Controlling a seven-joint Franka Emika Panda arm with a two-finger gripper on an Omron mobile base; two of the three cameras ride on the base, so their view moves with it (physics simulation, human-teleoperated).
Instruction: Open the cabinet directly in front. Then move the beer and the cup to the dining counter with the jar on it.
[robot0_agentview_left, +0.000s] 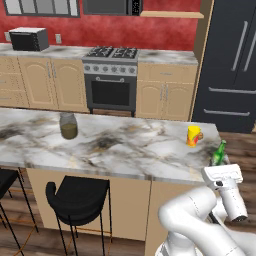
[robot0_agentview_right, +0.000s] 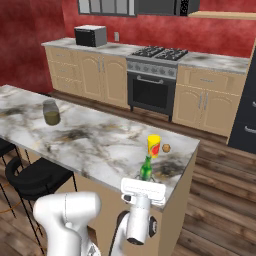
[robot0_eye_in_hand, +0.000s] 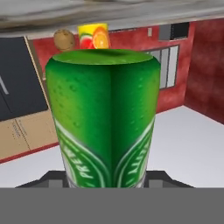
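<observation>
At the near right end of the dining counter (robot0_agentview_left: 125, 150), the beer (robot0_agentview_left: 219, 154) is seen held tilted close to the edge, its base off the counter, with the gripper (robot0_agentview_right: 143, 189) set around its lower body. The jaws are held apart at bottle width on either side of the beer; the hand view is consistent with a grip. The cup (robot0_agentview_left: 193, 136) is placed upright just beyond the bottle, and the jar (robot0_agentview_left: 68, 125) is set well apart, toward the counter's other end. A small brown round object (robot0_agentview_right: 166, 147) is seen beside the cup. The bottle is judged to be rigid, smooth glass: moderately heavy, slippery and breakable, and top-heavy through its long neck. It is best held low on the broad cylindrical body, not at the neck, and released only when standing flat.
</observation>
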